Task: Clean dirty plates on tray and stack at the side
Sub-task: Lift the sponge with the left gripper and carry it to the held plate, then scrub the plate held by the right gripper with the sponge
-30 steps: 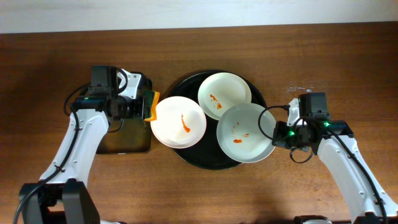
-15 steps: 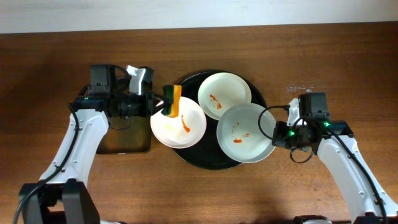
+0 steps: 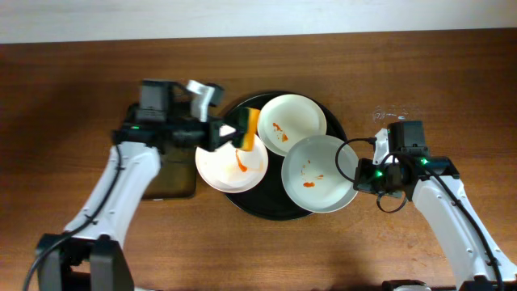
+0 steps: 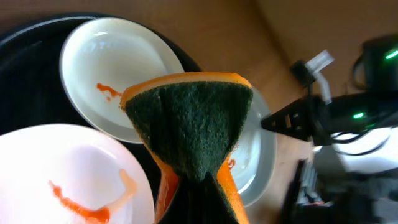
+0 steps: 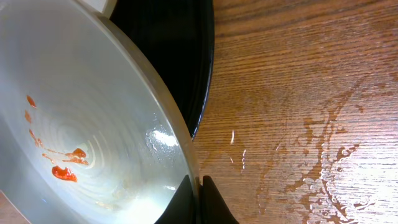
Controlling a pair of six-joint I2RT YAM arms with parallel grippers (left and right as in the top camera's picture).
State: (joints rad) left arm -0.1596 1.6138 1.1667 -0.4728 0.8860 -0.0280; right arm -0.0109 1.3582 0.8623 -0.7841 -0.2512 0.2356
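Two white plates with orange-red smears lie on the round black tray (image 3: 242,202): a left plate and a top plate; a third, the right plate (image 3: 319,171), is held above it. My left gripper (image 3: 230,133) is shut on an orange and green sponge (image 3: 248,129), held over the left plate's upper right edge; the sponge (image 4: 193,121) is in the middle of the left wrist view. My right gripper (image 3: 359,174) is shut on the right plate's rim; in the right wrist view its fingers (image 5: 199,193) pinch that rim (image 5: 168,112).
A smaller rectangular dark tray (image 3: 166,182) sits left of the round tray, under my left arm. Wet streaks (image 5: 323,143) mark the wood tabletop to the right of the black tray.
My left gripper has carried the sponge rightward from the rectangular tray to above the left plate. The right arm and its plate have not moved.
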